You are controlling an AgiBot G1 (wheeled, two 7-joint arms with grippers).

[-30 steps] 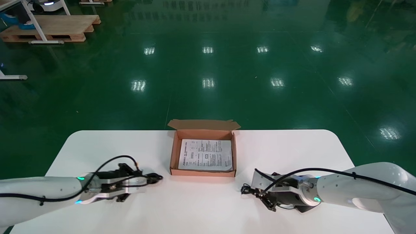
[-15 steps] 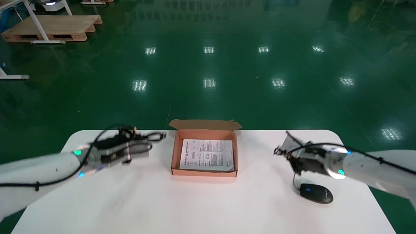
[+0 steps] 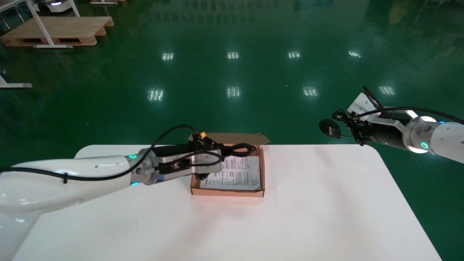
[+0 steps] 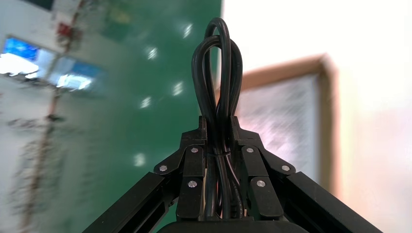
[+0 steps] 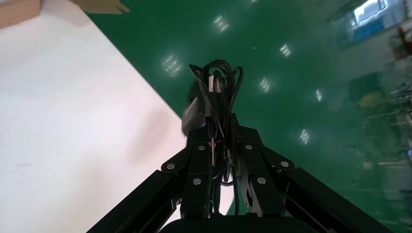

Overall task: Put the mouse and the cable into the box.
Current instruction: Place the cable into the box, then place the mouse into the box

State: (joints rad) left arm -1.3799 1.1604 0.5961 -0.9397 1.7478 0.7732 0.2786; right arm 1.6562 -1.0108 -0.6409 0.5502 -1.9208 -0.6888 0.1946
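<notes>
Head view: the left gripper (image 3: pixel 222 155) reaches in over the far left part of the box (image 3: pixel 226 192), its jaws clamped on the cable (image 3: pixel 240 148). The cable is a thick black cord folded into a tight loop, and the loop pokes out past the fingertips above the box's far right part. The box is an open brown carton with its flap folded back, standing on the white table (image 3: pixel 308 206) with a printed paper sheet (image 3: pixel 237 174) lying flat inside. The right gripper (image 3: pixel 352 125) is raised off to the right, past the table's far right corner and over the green floor (image 3: pixel 232 72). It is closed on the thin bundled mouse cord (image 3: pixel 342 116), and the mouse (image 3: pixel 329 128), a small black oval, dangles from it in the air.

Left wrist view: the left gripper (image 4: pixel 217 127) has its jaws pressed together on the cable (image 4: pixel 217 68), whose glossy doubled loop stands straight out between them. The box (image 4: pixel 326 73) and its paper sheet (image 4: pixel 286 126) lie blurred beyond.

Right wrist view: the right gripper (image 5: pixel 217 127) pinches the mouse cord (image 5: pixel 224 92), a tangle of thin black coils with a metal plug showing. The mouse (image 5: pixel 193 114) is a dark blur behind it, at the table (image 5: pixel 73 97) edge.
</notes>
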